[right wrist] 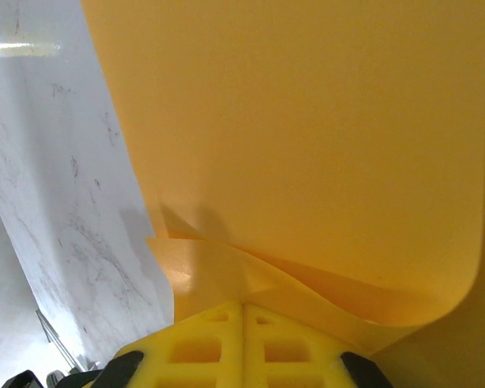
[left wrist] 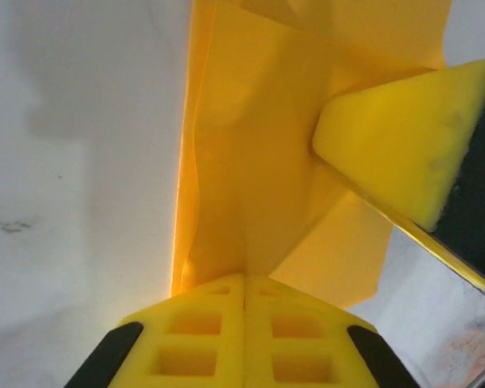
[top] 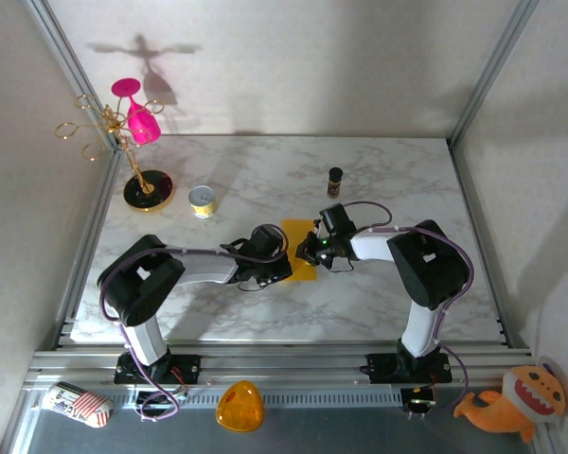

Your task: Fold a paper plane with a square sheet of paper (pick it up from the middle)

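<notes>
Left gripper (left wrist: 244, 284) and right gripper (right wrist: 242, 311) both clamped on thin matte orange-yellow sheet of paper (top: 297, 232), partly folded.

Robotics lab test cell. Evidence: aluminium frame (top: 265, 364), white walls (top: 293, 66), marble-look table (top: 265, 180), left arm (top: 185, 265) and right arm (top: 417, 260) bolted down, plush toy (top: 516, 402) among props.

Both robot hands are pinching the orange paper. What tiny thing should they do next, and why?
Probably the right gripper should ease its pinched edge down flat onto the table while the left gripper holds. Both are shut on the square sheet of paper, and by the right one the paper bends in a soft round curl, not a sharp crease yet.
</notes>
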Robot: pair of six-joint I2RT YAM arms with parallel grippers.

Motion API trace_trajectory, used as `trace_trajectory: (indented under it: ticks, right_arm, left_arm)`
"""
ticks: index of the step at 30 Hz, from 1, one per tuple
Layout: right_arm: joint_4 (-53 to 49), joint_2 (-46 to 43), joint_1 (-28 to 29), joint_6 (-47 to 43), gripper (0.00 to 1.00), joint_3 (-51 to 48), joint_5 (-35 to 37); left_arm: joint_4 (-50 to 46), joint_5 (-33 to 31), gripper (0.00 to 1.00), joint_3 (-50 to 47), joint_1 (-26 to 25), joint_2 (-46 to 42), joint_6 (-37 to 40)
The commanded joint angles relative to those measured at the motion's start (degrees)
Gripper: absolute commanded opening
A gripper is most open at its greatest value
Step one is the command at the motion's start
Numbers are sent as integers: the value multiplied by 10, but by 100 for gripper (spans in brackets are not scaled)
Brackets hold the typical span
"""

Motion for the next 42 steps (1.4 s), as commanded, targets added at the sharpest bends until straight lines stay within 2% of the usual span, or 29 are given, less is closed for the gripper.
trace_trajectory:
  ticks: [1,9,19,24,29,35,42]
  right_arm:
    - [-69,39,1,-6,3,-11,56]
    - [-75,42,1,-8,3,-6,58]
    - [-81,43,2,-12,3,1,57]
    - [-79,41,2,-10,3,1,56]
    - [-78,42,2,-9,3,1,53]
    - [-74,40,3,-9,3,-1,48]
    - [-70,34,4,-10,4,-2,45]
  left_arm:
    - [-47,-13,5,-30,-2,5,18]
    - [-82,13,2,-62,-3,-22,65]
    - [-181,-7,1,-36,10,-73,133]
    - [-101,0,4,-16,24,-125,98]
    - [-12,0,3,-9,24,-85,45]
    - [13,7,2,2,22,-28,18]
    - [-14,-10,1,-2,19,-5,18]
